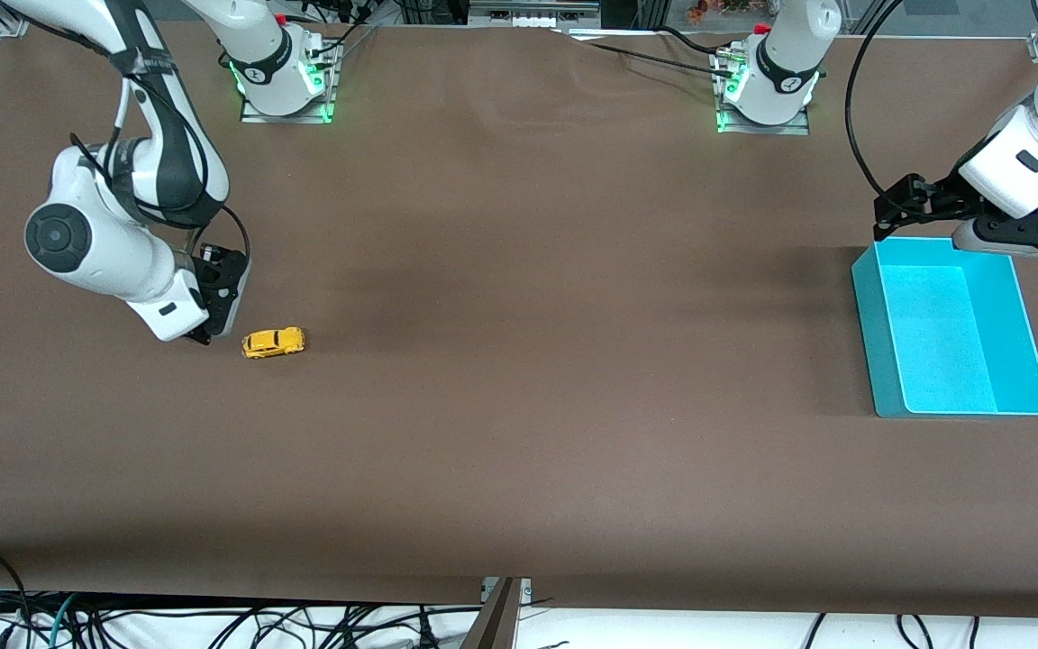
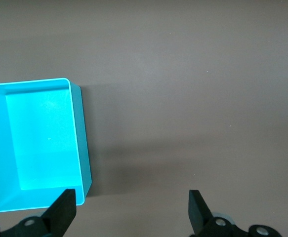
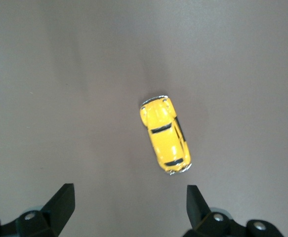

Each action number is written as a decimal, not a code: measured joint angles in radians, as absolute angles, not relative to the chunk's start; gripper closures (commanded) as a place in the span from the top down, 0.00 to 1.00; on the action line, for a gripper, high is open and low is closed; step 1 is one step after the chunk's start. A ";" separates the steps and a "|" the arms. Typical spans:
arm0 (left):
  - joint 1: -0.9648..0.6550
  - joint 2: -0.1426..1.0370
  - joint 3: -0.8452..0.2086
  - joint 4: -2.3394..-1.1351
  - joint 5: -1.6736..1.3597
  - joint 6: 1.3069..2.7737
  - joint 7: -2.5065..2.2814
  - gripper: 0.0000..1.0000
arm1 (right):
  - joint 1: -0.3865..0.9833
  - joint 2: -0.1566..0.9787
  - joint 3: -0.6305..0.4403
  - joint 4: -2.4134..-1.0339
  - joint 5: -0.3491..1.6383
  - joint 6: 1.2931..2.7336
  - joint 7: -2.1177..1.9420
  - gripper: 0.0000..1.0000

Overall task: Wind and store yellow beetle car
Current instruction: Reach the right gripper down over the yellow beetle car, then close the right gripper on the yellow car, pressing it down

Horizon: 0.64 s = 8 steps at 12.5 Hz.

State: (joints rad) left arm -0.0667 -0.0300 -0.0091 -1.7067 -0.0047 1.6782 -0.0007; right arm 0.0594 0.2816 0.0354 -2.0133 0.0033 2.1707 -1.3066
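Presently, the small glossy yellow beetle car (image 1: 273,342) stands on its wheels on the brown matte cloth-covered counter (image 1: 519,406), toward the right arm's end, well apart from the open rectangular turquoise plastic bin (image 1: 884,351) at the left arm's end. Taking the car as clock centre in the front view, the bin lies at 3 o'clock and the right claw (image 1: 213,320) at about 10 o'clock, just beside the car and not touching it.

Right claw: the right wrist view shows its black fingers (image 3: 62,202) spread wide with nothing between them; the car (image 3: 166,136) sits ahead of the gap, its long axis skewed to the finger line.

Left claw (image 1: 888,216): it hovers over the bin's rim nearest the bases, fingers (image 2: 64,207) spread wide and empty in the left wrist view, with the bin (image 2: 82,148) off to one side of the gap. This arm waits.

Handling assessment: the car appears light, rigid and smooth-shelled, with a rounded roof that would likely slip from a pinch across the top. The flat flanks between the wheels look the soundest hold. Free-rolling wheels mean a glancing touch may send it off.

Materials: the bin is thin-walled and hard, with rounded corners; the counter covering looks soft with faint creases.
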 measured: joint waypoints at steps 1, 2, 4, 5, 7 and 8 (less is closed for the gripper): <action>-0.067 -0.030 -0.009 -1.707 -0.005 1.678 -0.001 1.00 | 0.059 0.306 0.036 -2.014 0.003 2.215 -1.344 1.00; -0.067 -0.030 -0.009 -1.707 -0.005 1.678 -0.001 1.00 | 0.059 0.337 0.036 -2.015 0.003 2.266 -1.380 1.00; -0.067 -0.030 -0.009 -1.707 -0.005 1.678 -0.001 1.00 | 0.058 0.403 0.035 -2.016 0.003 2.350 -1.418 0.99; -0.067 -0.030 -0.009 -1.707 -0.005 1.678 -0.001 1.00 | 0.058 0.428 0.035 -2.016 0.003 2.380 -1.426 0.99; -0.067 -0.030 -0.009 -1.707 -0.005 1.678 -0.001 1.00 | 0.058 0.465 0.035 -2.020 0.003 2.429 -1.436 0.98; -0.067 -0.030 -0.009 -1.707 -0.005 1.678 -0.001 1.00 | 0.058 0.475 0.035 -2.031 0.003 2.459 -1.437 0.96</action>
